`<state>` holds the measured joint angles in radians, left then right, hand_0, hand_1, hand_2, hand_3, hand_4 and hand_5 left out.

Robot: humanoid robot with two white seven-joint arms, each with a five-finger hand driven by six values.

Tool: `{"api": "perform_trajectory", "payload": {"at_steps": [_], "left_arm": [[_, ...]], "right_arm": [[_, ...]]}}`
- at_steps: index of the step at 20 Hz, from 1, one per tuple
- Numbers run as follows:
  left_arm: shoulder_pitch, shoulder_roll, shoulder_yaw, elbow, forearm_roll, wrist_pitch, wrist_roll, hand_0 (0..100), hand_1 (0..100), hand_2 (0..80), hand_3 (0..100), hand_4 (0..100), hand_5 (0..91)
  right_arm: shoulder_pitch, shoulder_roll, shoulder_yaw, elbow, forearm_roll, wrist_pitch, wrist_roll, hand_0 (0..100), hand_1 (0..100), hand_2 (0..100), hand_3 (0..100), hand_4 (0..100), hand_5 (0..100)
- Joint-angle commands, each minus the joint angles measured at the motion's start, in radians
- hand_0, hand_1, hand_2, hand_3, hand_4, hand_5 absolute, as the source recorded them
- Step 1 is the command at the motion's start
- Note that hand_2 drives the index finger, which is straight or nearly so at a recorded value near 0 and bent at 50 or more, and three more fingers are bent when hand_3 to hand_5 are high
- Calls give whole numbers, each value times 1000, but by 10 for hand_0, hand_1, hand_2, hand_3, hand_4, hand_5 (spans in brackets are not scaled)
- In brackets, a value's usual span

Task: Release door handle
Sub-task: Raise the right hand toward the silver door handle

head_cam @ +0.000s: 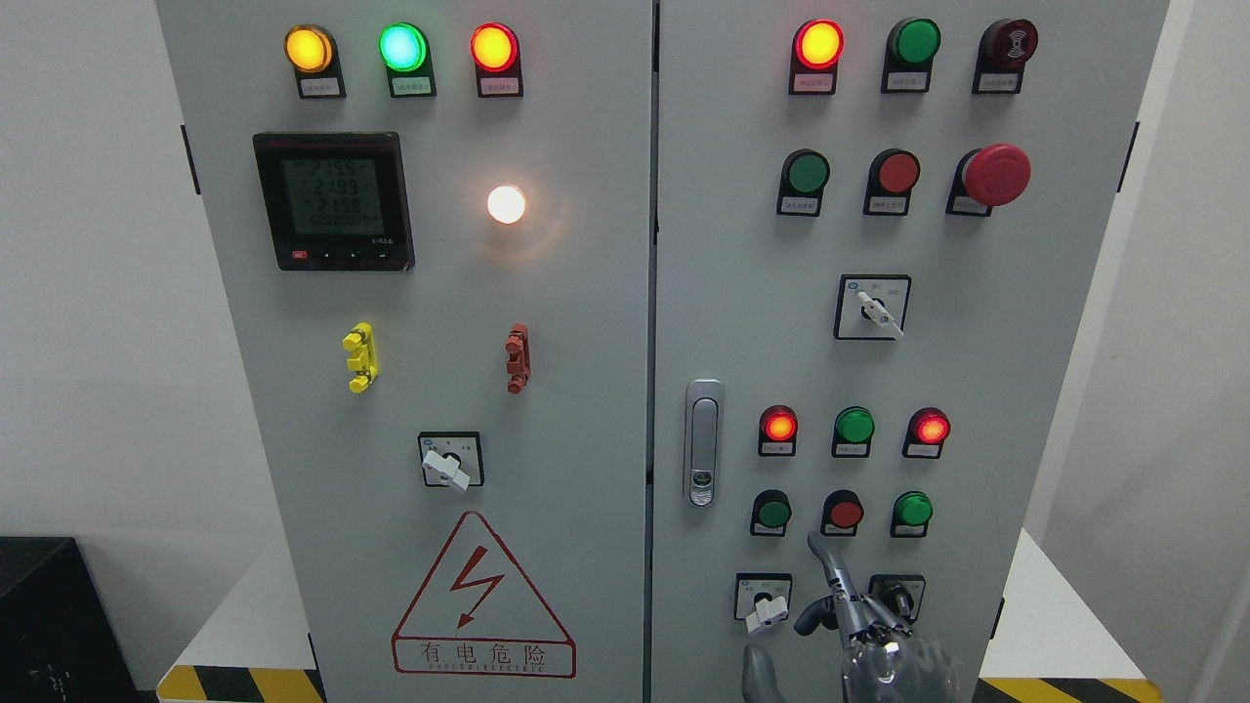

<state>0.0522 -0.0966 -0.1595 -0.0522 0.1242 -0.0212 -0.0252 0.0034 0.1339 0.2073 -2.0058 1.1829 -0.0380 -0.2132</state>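
Item 1. Right hand (pixel 869 625), at the bottom edge of the right door (pixel 1055 342), right of its middle. One finger (pixel 823 558) points up toward the lower button rows; the others sit loosely curled near the two bottom switches. It holds nothing. The left hand is not in view.

Item 2. Switch (pixel 765 610), white knob, bottom row of the right door, just left of the hand. A darker switch lies partly behind the fingers.

Item 3. Handle (pixel 703 442), silver, upright, flush in its recess at the left edge of the right door, beside the centre seam. It is well apart from the hand, above and to its left; nothing touches it.

Item 4. Left door (pixel 439 293), with meter (pixel 334 201) in its upper left part and a warning triangle (pixel 482 598) near the bottom edge.

Handling note. The release is not done yet. To finish well, bring the hand up and left to the handle's lower end, keeping the raised finger off the buttons and the white knob; a sideways sweep risks turning a switch.
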Motion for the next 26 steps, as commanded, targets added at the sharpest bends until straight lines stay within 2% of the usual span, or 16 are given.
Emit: {"api": "perform_trajectory", "payload": {"at_steps": [1, 6, 9, 14, 20, 24, 26], "left_arm": [[0, 0, 0, 0, 0, -8, -1, 0, 0, 44, 106, 5, 0], [0, 0, 0, 0, 0, -8, -1, 0, 0, 44, 106, 5, 0], [0, 0, 0, 0, 0, -6, -1, 0, 0, 44, 106, 5, 0], [0, 0, 0, 0, 0, -6, -1, 0, 0, 45, 106, 5, 0], [0, 0, 0, 0, 0, -8, -1, 0, 0, 44, 105, 5, 0], [0, 0, 0, 0, 0, -8, -1, 0, 0, 43, 104, 6, 0], [0, 0, 0, 0, 0, -6, -1, 0, 0, 43, 104, 6, 0]], "right_arm": [[-57, 3, 80, 16, 86, 4, 6, 459, 250, 0, 657, 652, 669], [-125, 4, 76, 42, 115, 23, 17, 453, 245, 0, 674, 674, 686], [-140, 4, 81, 64, 125, 41, 32, 448, 243, 0, 686, 688, 693], [-151, 3, 86, 108, 190, 59, 34, 444, 242, 0, 699, 698, 702], [-206, 3, 86, 163, 241, 79, 37, 429, 247, 0, 714, 710, 712], [-207, 3, 87, 182, 245, 92, 37, 415, 250, 0, 725, 715, 716], [-209, 4, 86, 183, 276, 98, 61, 413, 249, 0, 728, 719, 717]]}}
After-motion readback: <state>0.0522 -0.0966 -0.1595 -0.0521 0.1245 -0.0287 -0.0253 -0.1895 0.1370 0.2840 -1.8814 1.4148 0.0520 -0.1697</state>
